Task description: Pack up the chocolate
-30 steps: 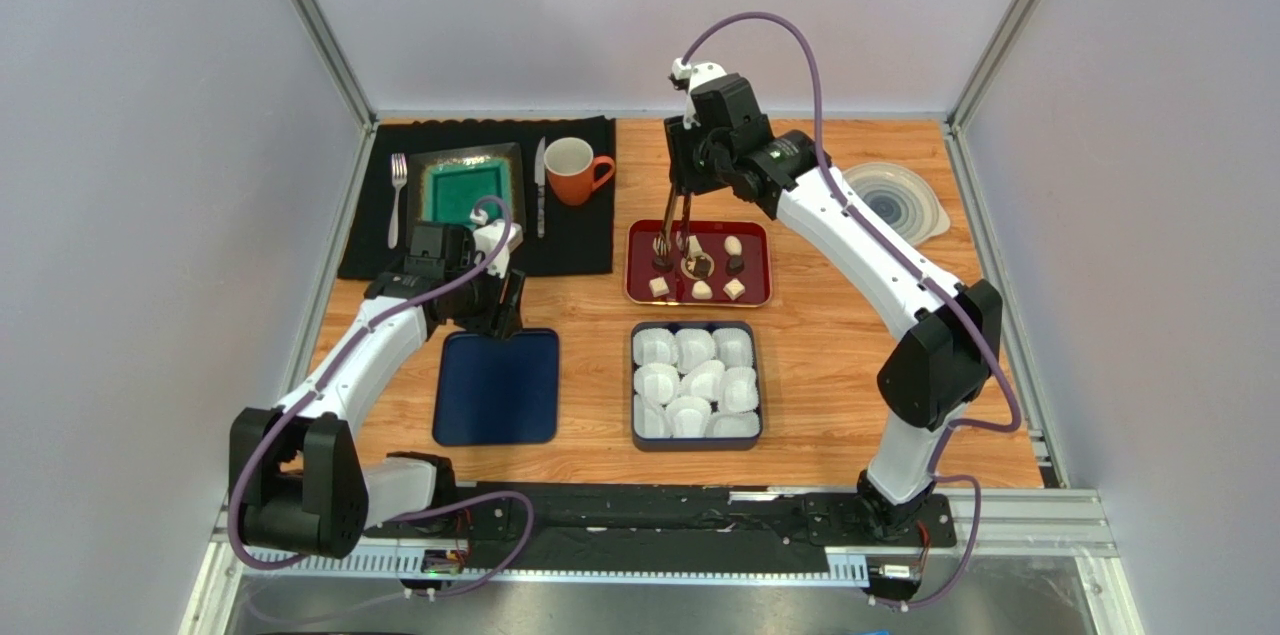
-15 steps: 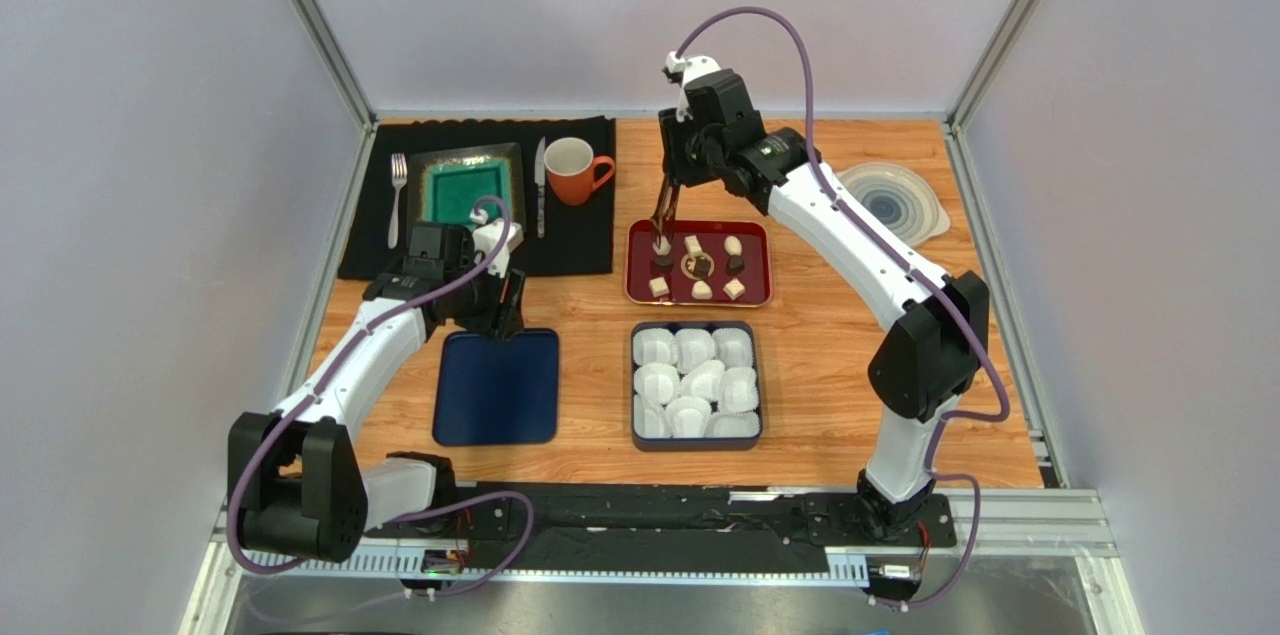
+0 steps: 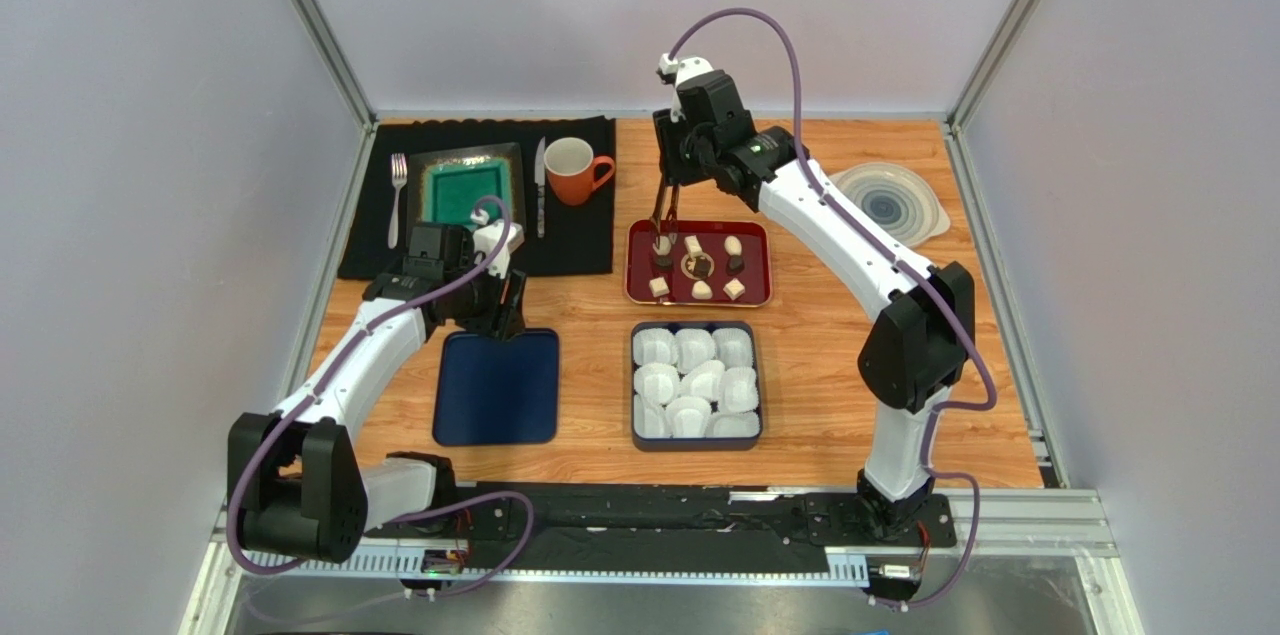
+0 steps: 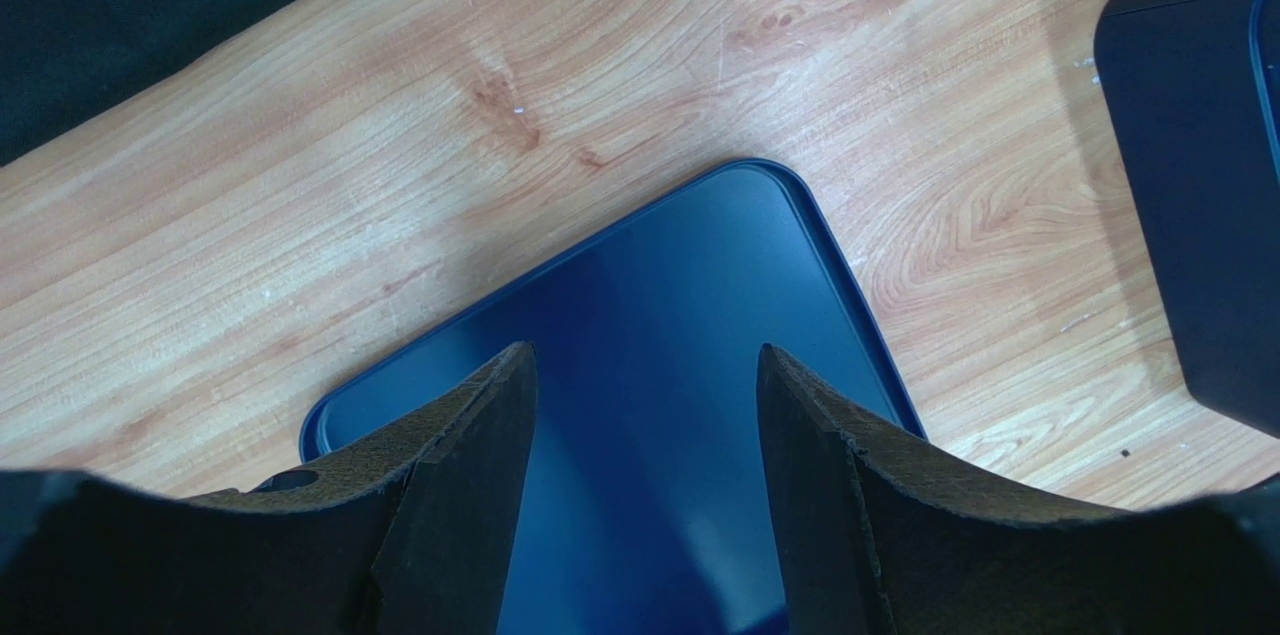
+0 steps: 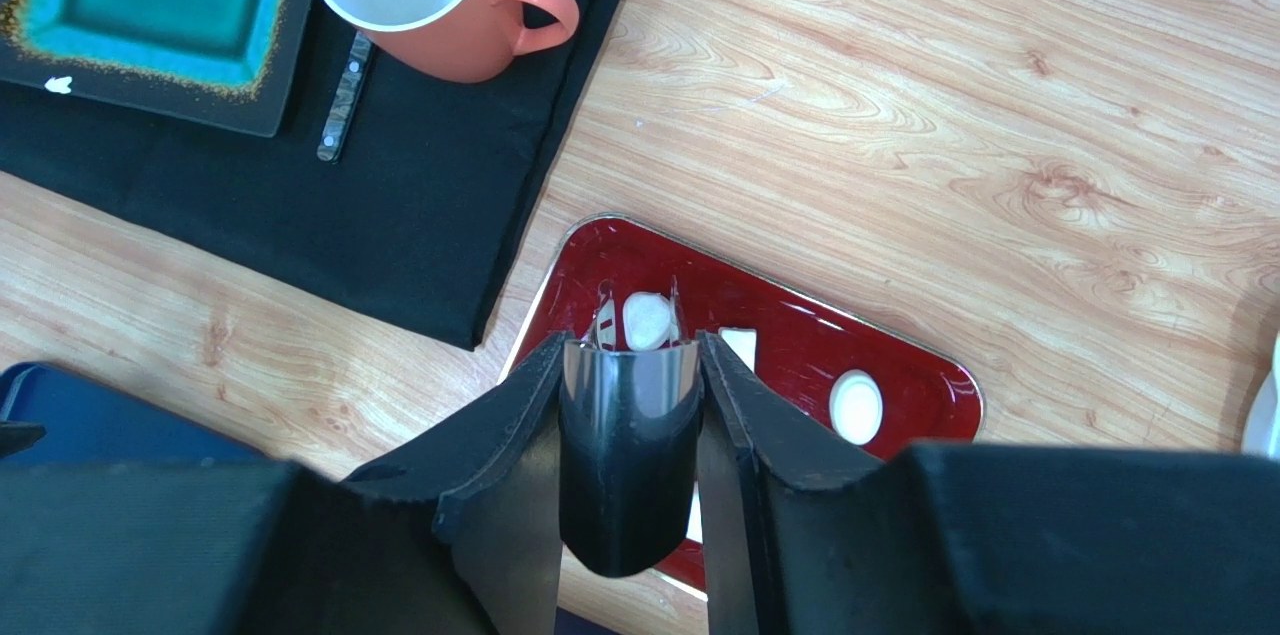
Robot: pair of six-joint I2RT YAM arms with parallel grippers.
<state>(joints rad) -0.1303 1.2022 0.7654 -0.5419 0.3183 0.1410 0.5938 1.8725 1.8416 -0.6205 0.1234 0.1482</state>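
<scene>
Overhead, chocolates are seen in the red tray, paper cups in the box; from the wrists, right gripper clamped on probable tongs, left gripper spread.

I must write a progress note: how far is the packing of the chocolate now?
Nothing looks packed: the paper cups in the box hold no chocolate, all on the red tray. In hand: the right gripper holds tongs over it. Left to do: every piece.

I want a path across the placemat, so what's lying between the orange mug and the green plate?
A knife lies between the orange mug and the green plate, on the black placemat. The top external view shows it clearly.
</scene>
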